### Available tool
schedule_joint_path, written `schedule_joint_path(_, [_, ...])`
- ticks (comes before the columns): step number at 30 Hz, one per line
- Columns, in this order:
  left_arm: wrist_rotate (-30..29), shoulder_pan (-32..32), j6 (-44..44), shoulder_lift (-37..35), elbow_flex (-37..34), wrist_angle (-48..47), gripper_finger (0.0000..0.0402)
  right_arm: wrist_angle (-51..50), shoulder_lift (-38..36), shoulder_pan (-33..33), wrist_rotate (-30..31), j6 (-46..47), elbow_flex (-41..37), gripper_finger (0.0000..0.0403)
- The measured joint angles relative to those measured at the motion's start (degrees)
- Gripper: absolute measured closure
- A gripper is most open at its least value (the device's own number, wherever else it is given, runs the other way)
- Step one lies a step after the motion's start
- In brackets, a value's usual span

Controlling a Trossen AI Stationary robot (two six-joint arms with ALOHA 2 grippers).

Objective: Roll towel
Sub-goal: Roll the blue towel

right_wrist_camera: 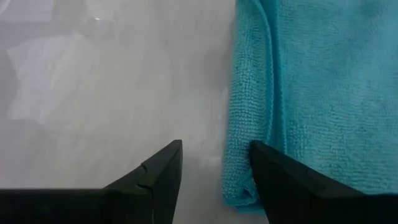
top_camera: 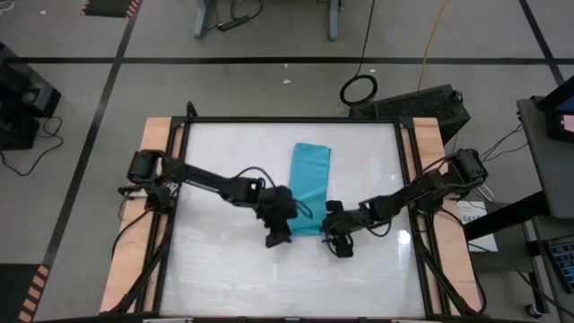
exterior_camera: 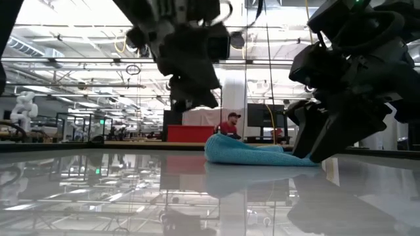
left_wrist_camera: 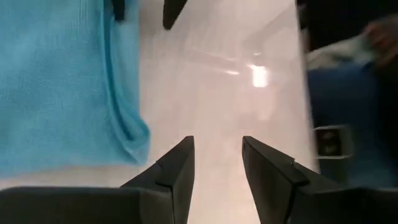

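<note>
the towel [top_camera: 310, 187] lies folded into a narrow strip at the centre of the high view, on the white tabletop [top_camera: 224, 269], its long axis running from the top of the frame to the bottom. the left end effector [top_camera: 277, 235], released, sits just left of its lower end. the right end effector [top_camera: 342, 247], also parted with nothing held, sits just right of that end.

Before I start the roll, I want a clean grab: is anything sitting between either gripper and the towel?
Nothing visible is in the way. The towel lies folded on the bare white table. The left gripper and right gripper are both open at its near end, one at each corner, with only tabletop between fingers and cloth.
</note>
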Motion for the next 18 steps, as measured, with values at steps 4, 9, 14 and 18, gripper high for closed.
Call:
schedule_joint_path(4, [-7.93,-4.32,10.16,-0.59,0.00,-1.22,0.0262,-0.29,0.00,-1.05,-1.98,1.18,0.00,0.0220])
schedule_joint_path(9, [-11.26,-8.92,21.19,-0.12,0.00,0.83,0.0262,-0.36,-0.02,-2.30,-3.84,2.12,0.00,0.0220])
schedule_joint_path(14, [-12.24,-9.44,24.21,2.81,0.00,4.49,0.0268,-0.35,-0.02,-3.32,-5.08,2.73,0.00,0.0220])
schedule_joint_path(18, [-17.20,-7.98,24.56,5.06,-0.02,5.47,0.0270,-0.34,-0.02,-3.32,-5.04,3.56,0.00,0.0220])
